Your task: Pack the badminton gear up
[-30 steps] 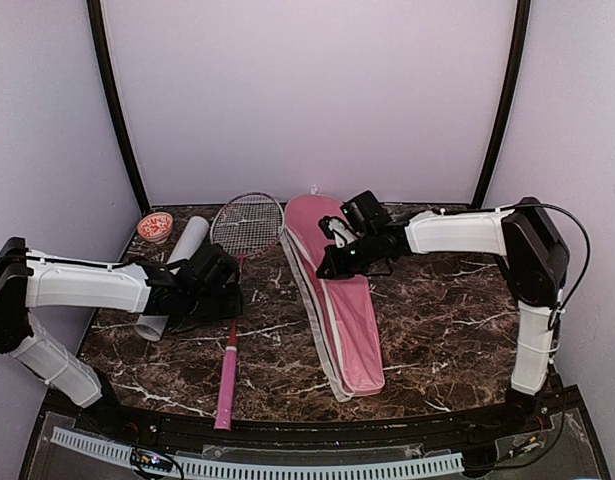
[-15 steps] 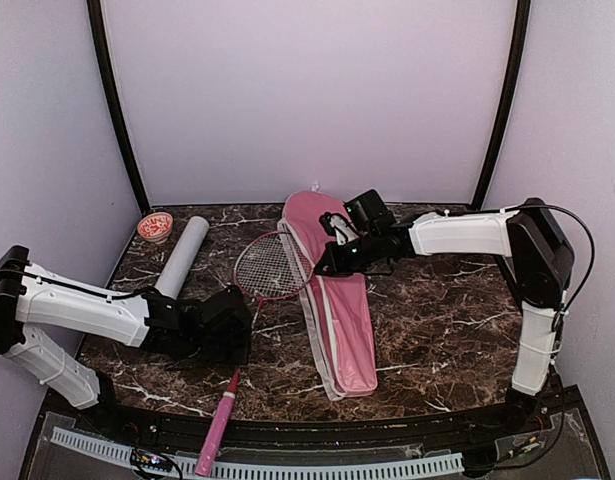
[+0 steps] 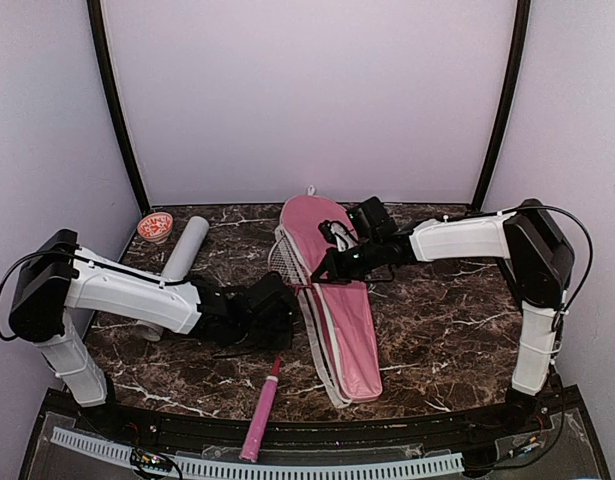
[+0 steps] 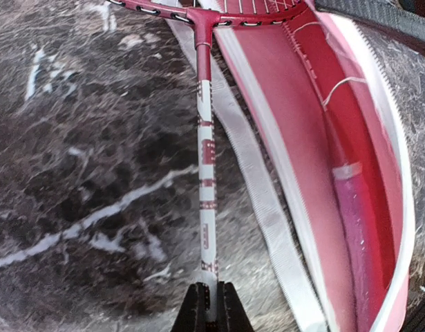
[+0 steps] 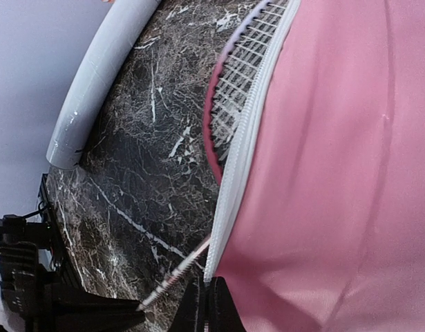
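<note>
The pink cover (image 3: 342, 310) lies in the middle of the table, its left edge open. My right gripper (image 3: 327, 268) is shut on the cover's white zipper edge (image 5: 243, 159) and holds the top flap up. My left gripper (image 3: 277, 322) is shut on the shaft (image 4: 206, 173) of a red-framed racket. Its head (image 5: 229, 104) is partly under the raised flap, and its pink handle (image 3: 262, 415) points to the near edge. A second racket's pink handle (image 4: 354, 228) lies inside the cover. The white tube (image 3: 182, 255) lies at the left. No shuttlecocks show.
A small red-patterned bowl sits at the back left corner beside the tube's far end. The tube also shows in the right wrist view (image 5: 101, 83). Purple walls close in the back and both sides of the dark marble table (image 3: 437, 320).
My left gripper has moved right with the racket, and the racket head has slid from the tube's side to under the cover's flap. My right gripper keeps its hold on the flap's edge.
</note>
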Action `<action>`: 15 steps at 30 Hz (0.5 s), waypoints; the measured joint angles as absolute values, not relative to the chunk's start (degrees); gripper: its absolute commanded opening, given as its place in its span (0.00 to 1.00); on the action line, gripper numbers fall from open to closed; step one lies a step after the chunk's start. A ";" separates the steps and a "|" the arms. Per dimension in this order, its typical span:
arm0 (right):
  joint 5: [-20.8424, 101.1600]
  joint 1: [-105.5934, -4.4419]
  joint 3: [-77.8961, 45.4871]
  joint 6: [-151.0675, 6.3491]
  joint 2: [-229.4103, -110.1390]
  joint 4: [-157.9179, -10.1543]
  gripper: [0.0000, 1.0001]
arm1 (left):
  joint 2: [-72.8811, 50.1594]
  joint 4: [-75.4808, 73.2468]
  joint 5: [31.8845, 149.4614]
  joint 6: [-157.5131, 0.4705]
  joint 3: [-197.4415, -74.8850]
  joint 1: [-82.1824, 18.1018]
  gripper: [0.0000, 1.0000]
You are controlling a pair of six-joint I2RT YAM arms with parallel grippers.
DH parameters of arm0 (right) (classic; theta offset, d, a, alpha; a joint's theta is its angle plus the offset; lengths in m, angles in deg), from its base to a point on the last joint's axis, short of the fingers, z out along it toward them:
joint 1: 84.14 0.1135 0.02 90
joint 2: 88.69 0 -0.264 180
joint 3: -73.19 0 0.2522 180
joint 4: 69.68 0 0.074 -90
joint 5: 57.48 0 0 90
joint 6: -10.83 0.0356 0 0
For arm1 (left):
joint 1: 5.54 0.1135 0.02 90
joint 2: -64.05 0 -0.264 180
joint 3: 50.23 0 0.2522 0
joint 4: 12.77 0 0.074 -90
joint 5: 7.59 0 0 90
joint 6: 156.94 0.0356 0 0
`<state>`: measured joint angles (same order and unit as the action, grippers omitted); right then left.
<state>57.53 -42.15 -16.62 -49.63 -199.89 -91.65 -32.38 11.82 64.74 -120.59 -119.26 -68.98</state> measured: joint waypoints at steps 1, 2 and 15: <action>57.97 -42.15 -16.62 -49.44 -199.89 -91.45 0.00 | -33.58 11.23 64.87 -120.41 -120.35 -68.72 0.00; 58.25 -42.12 -16.60 -49.24 -199.89 -91.32 0.00 | -34.98 10.44 65.07 -120.11 -121.47 -68.46 0.00; 59.76 -40.86 -13.61 -46.95 -197.84 -89.31 0.00 | -42.12 -2.57 68.59 -115.98 -123.11 -61.99 0.00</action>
<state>59.76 -40.86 -13.61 -46.95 -197.84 -89.31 -42.12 -2.57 68.59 -115.98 -123.11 -61.99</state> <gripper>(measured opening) 0.007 0.041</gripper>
